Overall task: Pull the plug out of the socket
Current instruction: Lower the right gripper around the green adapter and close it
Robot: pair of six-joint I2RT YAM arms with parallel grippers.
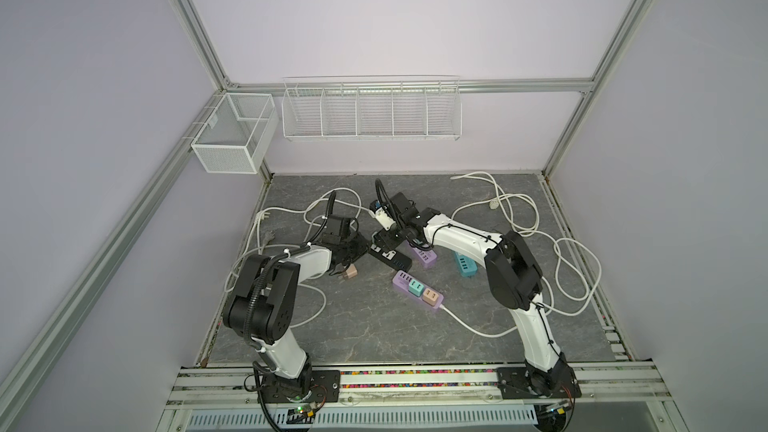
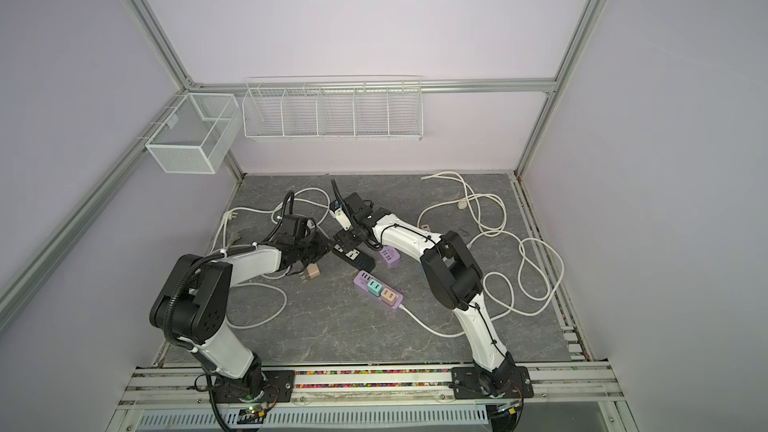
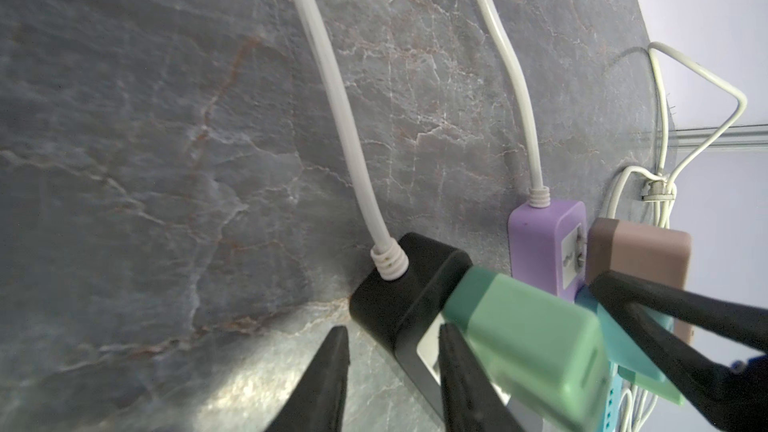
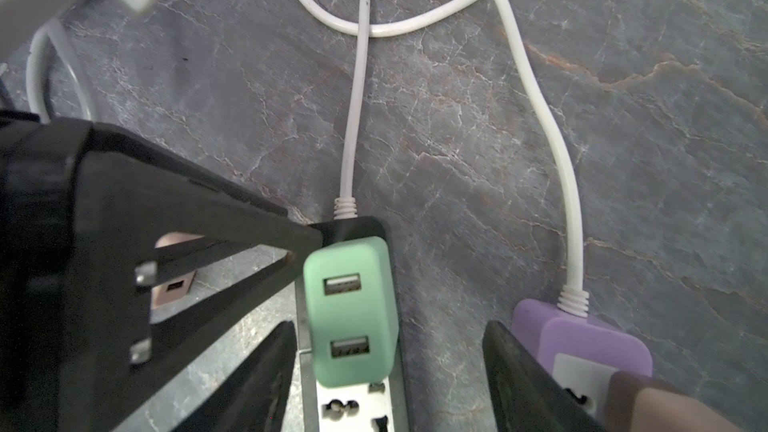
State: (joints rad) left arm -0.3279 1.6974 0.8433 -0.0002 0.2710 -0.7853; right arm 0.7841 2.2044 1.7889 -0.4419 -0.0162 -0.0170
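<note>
A mint green USB plug (image 4: pixel 351 309) (image 3: pixel 528 334) stands in the socket at the cable end of a black power strip (image 4: pixel 357 405) (image 3: pixel 399 284) (image 1: pixel 390 257) (image 2: pixel 357 257). My right gripper (image 4: pixel 388 326) (image 1: pixel 386 238) is open and straddles the plug and strip, with a gap on each side. My left gripper (image 3: pixel 392 330) (image 1: pixel 357 249) stands open at the strip's cable end. One of its fingers (image 3: pixel 457 367) is over the strip's face beside the plug, the other finger (image 3: pixel 332 367) over the table. In both top views the plug is hidden under the grippers.
A purple strip (image 4: pixel 582 347) (image 1: pixel 424 257) lies right beside my right gripper's outer finger. Another purple strip (image 1: pixel 417 288) carries teal and tan chargers. A teal strip (image 1: pixel 465 263), a loose tan charger (image 1: pixel 350 273) and looping white cables (image 1: pixel 561 259) lie around.
</note>
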